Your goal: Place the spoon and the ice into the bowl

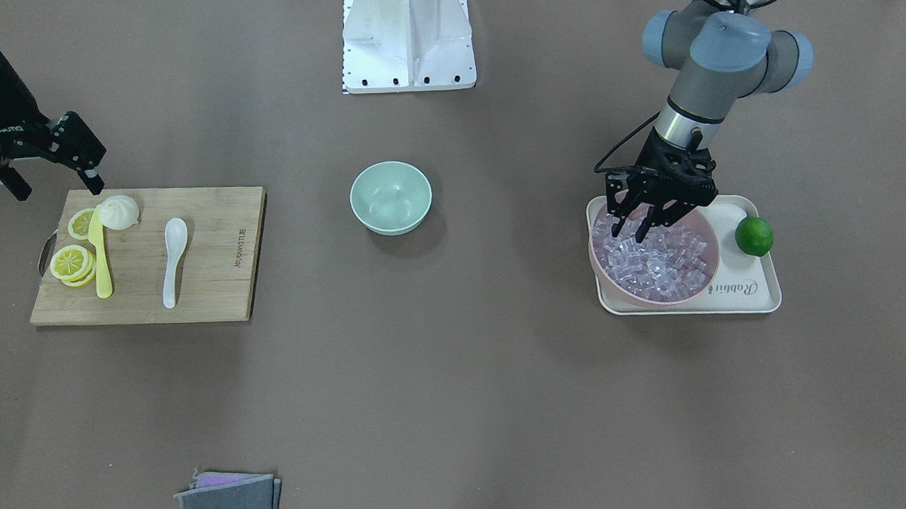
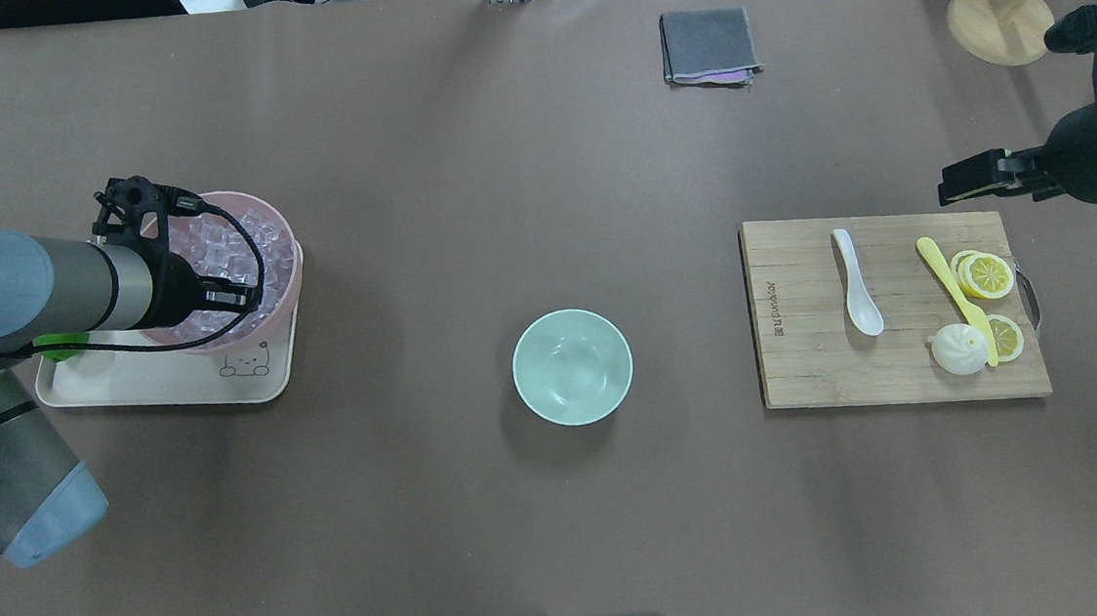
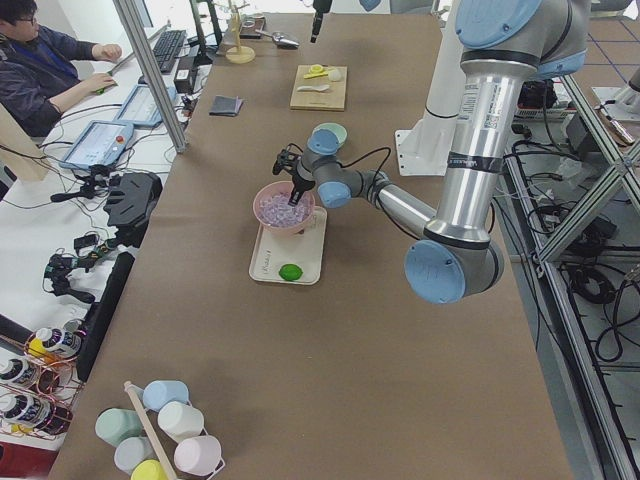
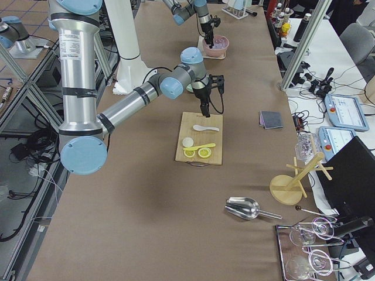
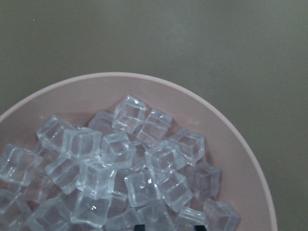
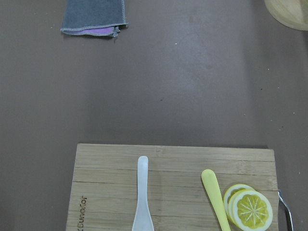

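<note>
The white spoon (image 1: 173,257) lies on the wooden cutting board (image 1: 220,281), next to a yellow knife (image 1: 101,255); it also shows in the right wrist view (image 6: 143,202). The mint-green bowl (image 1: 391,196) stands empty at the table's middle. The ice (image 1: 664,262) is a heap of clear cubes in the pink bowl (image 1: 650,300). My left gripper (image 1: 634,229) hangs part shut in the pink bowl's near-robot side, fingertips down at the cubes (image 5: 130,163). My right gripper (image 1: 55,185) is open and empty, just behind the board's corner.
The pink bowl sits on a cream tray (image 1: 756,293) with a green lime (image 1: 754,236). Lemon slices (image 1: 73,264) and a white bun (image 1: 118,212) share the board. A folded grey cloth (image 1: 228,503) lies at the far edge. The robot's base (image 1: 408,37) stands behind the green bowl.
</note>
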Controlling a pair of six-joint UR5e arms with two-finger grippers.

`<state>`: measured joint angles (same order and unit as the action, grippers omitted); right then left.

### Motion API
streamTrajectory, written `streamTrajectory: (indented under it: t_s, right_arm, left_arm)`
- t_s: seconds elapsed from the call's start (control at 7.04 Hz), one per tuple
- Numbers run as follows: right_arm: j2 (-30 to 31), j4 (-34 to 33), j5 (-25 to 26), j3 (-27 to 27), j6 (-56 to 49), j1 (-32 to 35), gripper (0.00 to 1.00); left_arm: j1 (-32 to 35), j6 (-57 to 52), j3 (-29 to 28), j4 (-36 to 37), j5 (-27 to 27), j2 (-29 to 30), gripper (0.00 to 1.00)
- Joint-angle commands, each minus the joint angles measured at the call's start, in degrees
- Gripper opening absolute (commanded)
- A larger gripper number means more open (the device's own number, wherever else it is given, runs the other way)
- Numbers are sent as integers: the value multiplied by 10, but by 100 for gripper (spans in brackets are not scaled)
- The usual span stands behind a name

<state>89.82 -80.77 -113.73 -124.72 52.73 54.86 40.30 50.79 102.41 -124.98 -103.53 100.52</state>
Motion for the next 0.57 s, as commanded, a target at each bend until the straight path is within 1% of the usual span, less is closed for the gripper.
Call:
streamTrajectory:
  t_s: [0.0,0.28,0.43]
  right_arm:
    - [0,0,0,0,1,0,100]
    - [0,0,0,0,1,-1,100]
    - [0,0,0,-1,1,-2,100]
  left_arm:
    - [7,-1,1,0,-10,-1,45]
    - [13,-55,1,20,-9,-7,46]
    - [13,-57,0,25,-9,-6,46]
